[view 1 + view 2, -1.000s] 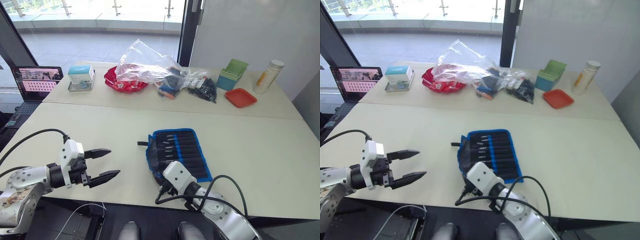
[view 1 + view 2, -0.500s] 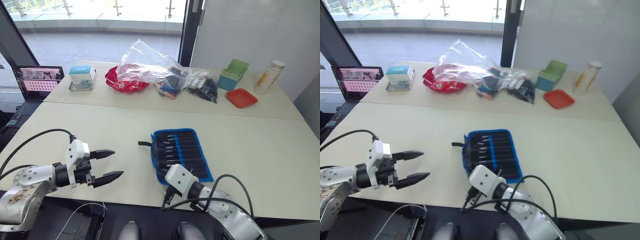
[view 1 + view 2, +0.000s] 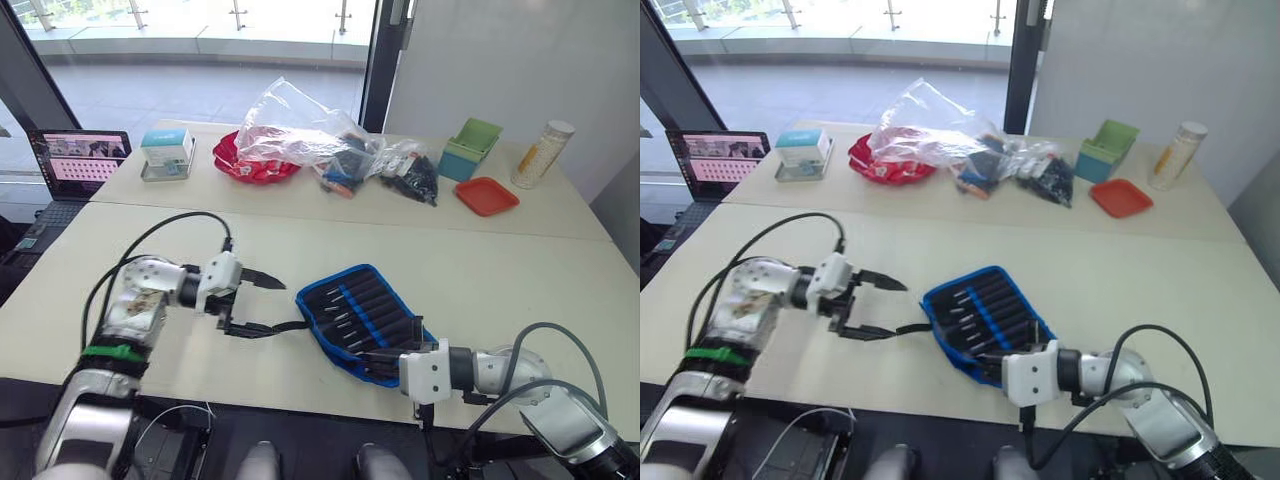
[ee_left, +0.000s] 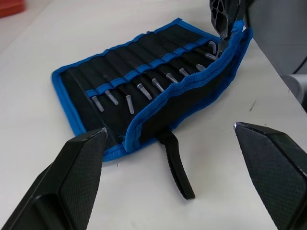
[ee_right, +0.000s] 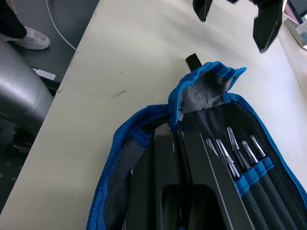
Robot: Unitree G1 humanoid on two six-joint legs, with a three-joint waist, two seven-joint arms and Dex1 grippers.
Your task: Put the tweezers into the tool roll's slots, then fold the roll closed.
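Tool roll [image 3: 362, 319] edge pinched by right claw [image 3: 385, 355]; left claw [image 3: 272, 302] spread wide around strap [image 4: 176, 165]

Matt black cloth tool roll [image 4: 144, 96], woven blue edging; tweezers [image 4: 144, 91] have glossy metal tips.

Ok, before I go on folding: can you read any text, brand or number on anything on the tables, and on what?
Nothing is legible.
Teal and white box: there is print on it, too small to read.
Laptop screen: pink picture, no readable words.
Tall clear bottle: orange label, too blurred to read.
Tool roll and tweezers: no markings to be seen.
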